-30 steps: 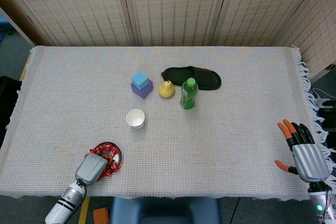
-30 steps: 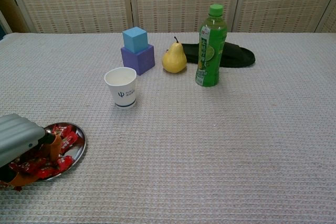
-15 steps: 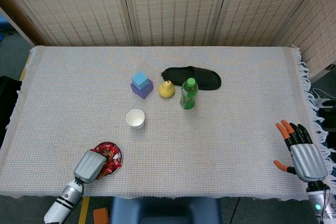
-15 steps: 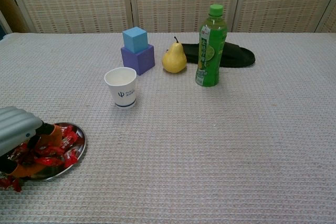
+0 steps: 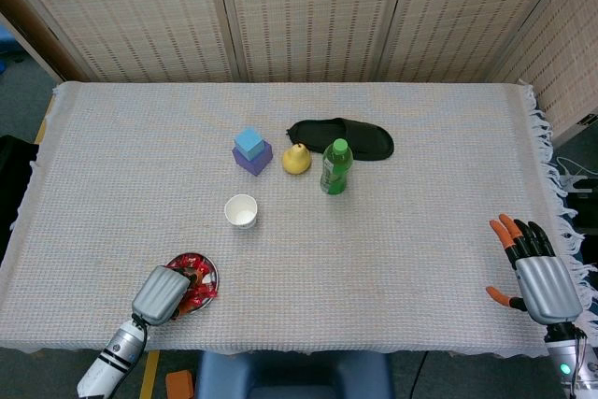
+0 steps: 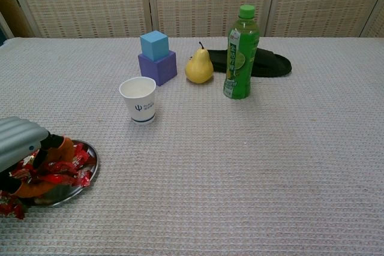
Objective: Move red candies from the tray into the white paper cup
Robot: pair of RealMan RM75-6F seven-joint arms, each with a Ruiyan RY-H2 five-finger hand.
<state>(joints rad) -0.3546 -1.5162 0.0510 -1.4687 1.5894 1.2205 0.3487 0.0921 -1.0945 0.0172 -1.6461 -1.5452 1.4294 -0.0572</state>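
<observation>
Risk first: several red candies (image 6: 57, 171) look bunched against the left hand (image 6: 21, 148) at the lower left of the chest view, so a lift from here could, I judge, drag a clump over the rim of the tray (image 6: 90, 169) and scatter wrappers onto the counter (image 6: 240, 166); a loose hold could also drop candy on the way to the white paper cup (image 6: 138, 99), which stands well apart, up and to the right of the tray; the light cup could tip if bumped.

Fingers (image 6: 55, 148) of the left hand are curled down into the candy pile, orange tips touching the wrappers; whether any candy is truly gripped I cannot tell, since the grey back of the hand hides the palm.

Right hand (image 5: 534, 273) hovers at the lower right of the head view, near the counter's edge, fingers spread apart and holding nothing.

Cup appears empty from above; the candies sit in the tray at the lower left.
</observation>
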